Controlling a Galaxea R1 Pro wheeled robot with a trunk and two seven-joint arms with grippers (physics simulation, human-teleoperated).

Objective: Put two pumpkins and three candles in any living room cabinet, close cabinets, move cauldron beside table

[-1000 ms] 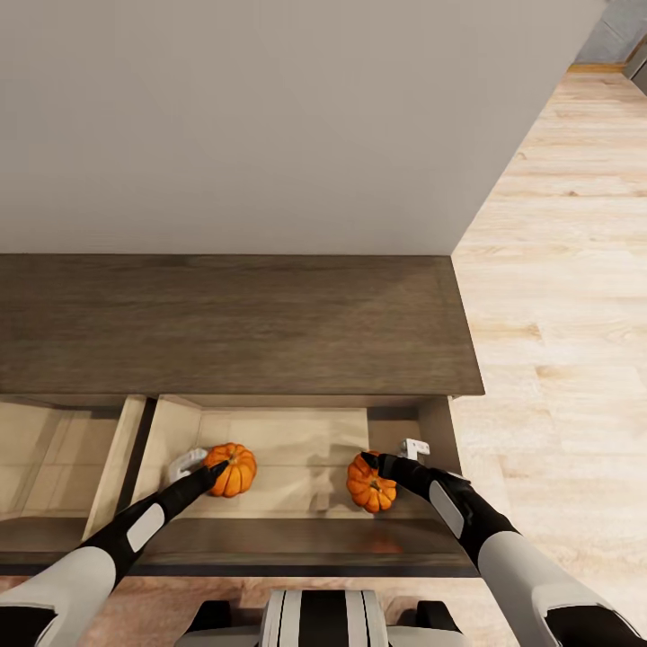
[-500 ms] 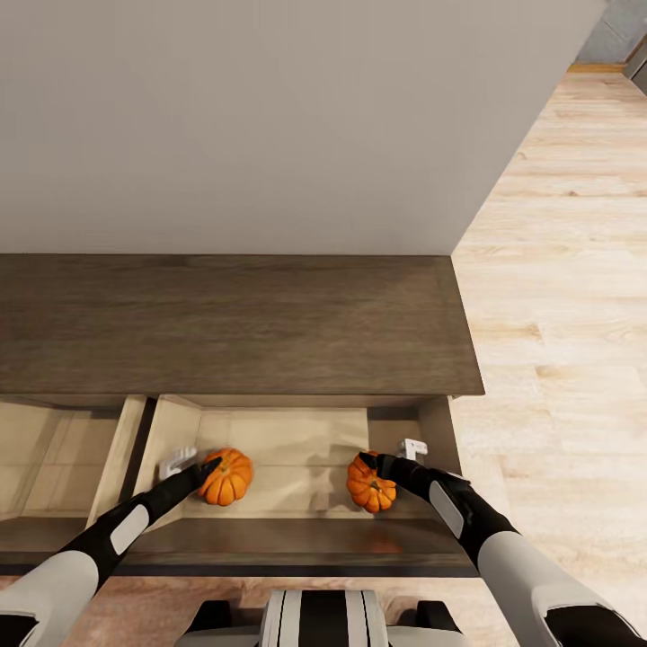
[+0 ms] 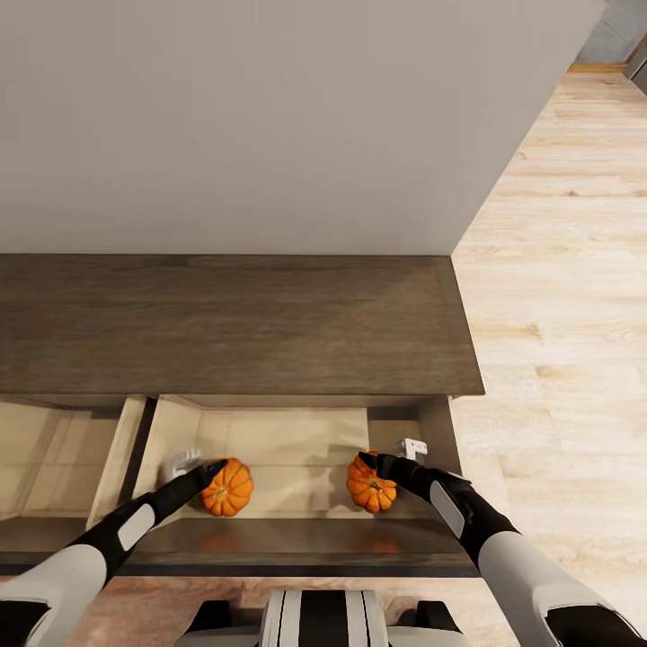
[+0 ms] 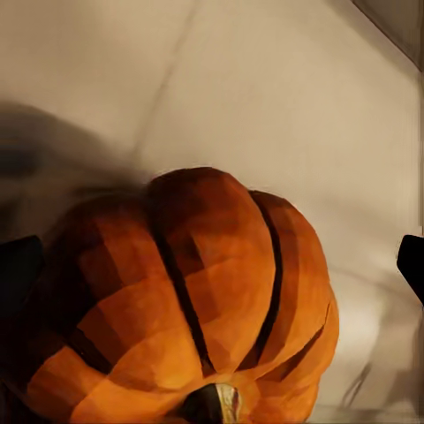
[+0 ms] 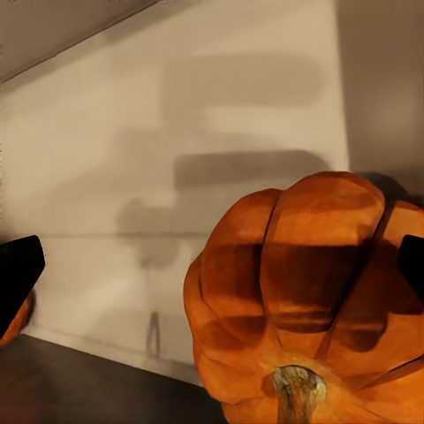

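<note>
Left tool seemingly parted, half hidden behind pumpkin in drawer.

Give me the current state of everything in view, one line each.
Left pumpkin: inside the open drawer, between left gripper fingers.
Right pumpkin: in same drawer, at right gripper.
Right drawer: pulled open.
Neighbouring drawer: open.

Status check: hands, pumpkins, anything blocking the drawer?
Left hand open, around left pumpkin. Right hand open, around right pumpkin. Both pumpkins down inside the open cabinet drawer. Both arms reach over the drawer front.
</note>
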